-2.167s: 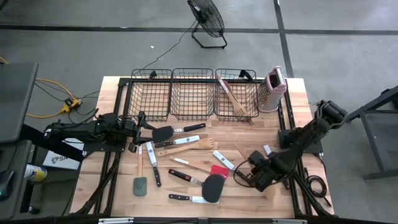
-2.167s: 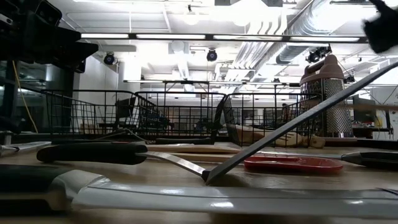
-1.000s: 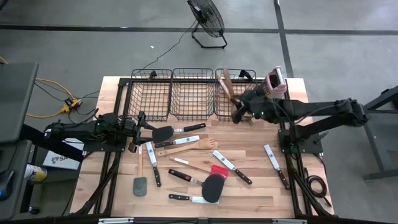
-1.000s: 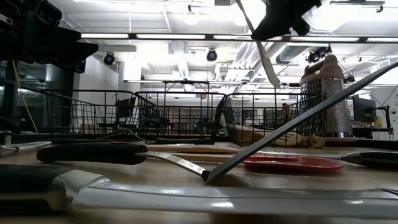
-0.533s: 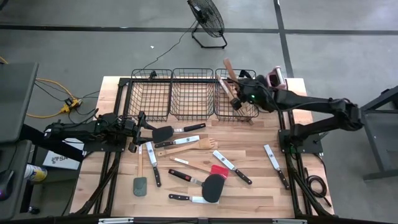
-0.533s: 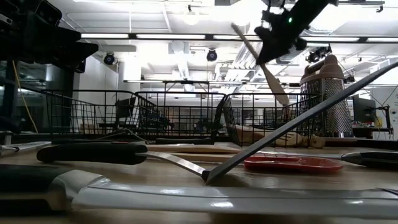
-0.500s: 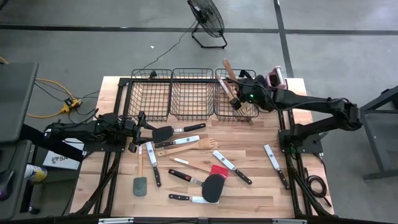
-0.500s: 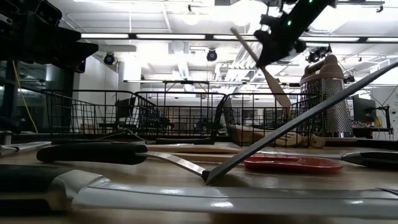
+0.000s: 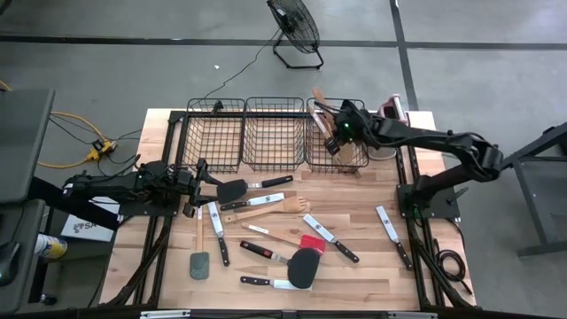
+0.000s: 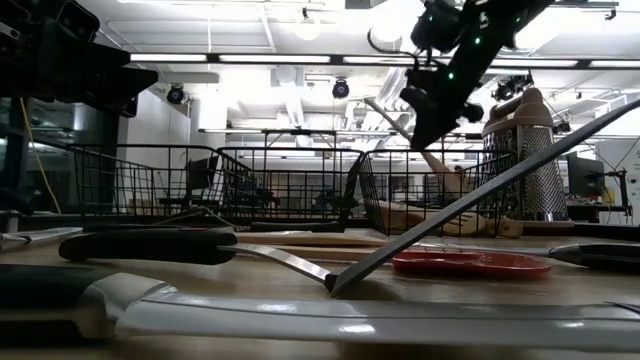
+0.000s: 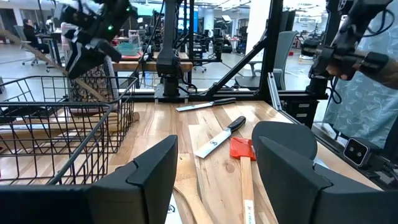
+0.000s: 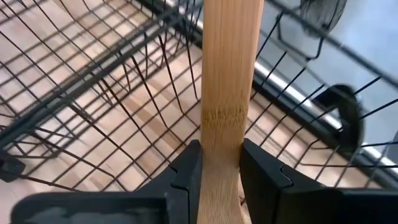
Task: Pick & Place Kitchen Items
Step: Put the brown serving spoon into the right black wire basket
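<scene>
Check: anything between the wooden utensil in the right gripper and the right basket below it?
Nothing visible. The right gripper holds the wooden utensil over the right basket, whose top is open. A wooden utensil already in basket lies on its floor, not across the opening.

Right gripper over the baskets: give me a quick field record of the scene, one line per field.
right gripper: shut on wooden utensil, above the right wire basket
wooden utensil: tilted, lower end down inside the basket
basket contents: another wooden utensil lying in it
other baskets: middle basket and left basket hold nothing visible
left gripper: open, waiting at the table's left edge
table: knives and spatulas still scattered on it
box grater: upright, right of the baskets
</scene>
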Available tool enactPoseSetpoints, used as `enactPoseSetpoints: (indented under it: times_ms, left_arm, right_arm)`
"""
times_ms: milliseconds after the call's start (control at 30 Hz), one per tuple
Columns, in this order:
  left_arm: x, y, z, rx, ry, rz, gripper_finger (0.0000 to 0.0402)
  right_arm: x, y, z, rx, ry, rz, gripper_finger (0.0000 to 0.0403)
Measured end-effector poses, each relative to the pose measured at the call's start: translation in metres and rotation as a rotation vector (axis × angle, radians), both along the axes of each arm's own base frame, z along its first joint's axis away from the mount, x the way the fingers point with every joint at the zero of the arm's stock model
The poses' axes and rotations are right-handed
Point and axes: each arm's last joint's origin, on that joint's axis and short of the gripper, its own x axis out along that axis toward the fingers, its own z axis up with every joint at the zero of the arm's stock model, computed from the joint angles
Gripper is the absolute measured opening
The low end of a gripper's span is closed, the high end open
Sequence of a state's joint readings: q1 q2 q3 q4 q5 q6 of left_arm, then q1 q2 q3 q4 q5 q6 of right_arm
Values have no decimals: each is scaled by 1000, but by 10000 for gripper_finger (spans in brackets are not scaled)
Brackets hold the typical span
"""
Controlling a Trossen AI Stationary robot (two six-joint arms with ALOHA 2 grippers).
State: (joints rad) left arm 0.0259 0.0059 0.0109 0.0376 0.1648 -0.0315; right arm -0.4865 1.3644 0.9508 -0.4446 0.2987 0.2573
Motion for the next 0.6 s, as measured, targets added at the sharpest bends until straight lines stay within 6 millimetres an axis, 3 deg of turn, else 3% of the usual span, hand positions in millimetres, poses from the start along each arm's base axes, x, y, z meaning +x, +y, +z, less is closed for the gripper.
enactPoseSetpoints:
  times_ms: [333, 600]
  left_arm:
    - [0, 0, 0, 0, 0, 0, 212]
    - [0, 0, 0, 0, 0, 0, 212]
  right_arm:
    - [-1, -22, -21, 95, 36, -36, 83]
    - [-3, -26, -23, 172, -11, -42, 82]
